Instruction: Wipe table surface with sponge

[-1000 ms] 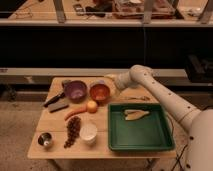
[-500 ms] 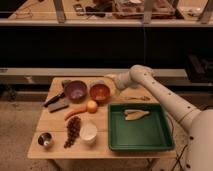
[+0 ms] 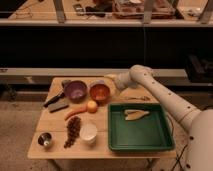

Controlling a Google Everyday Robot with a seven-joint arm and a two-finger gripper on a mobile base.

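Can't spot anything moved since a second ago, arm included. Got the gripper (image 3: 111, 78) hanging over the back edge of the wooden counter (image 3: 52, 122), just right of the orange bowl (image 3: 100, 93). Running the jaws wide open, nothing gripped. Looks like the blue-grey sponge (image 3: 98, 82) tucked right behind that bowl, just beside the gripper. Also seeing a purple bowl (image 3: 76, 90) further left and a green tray (image 3: 145, 134) at the front-right corner.
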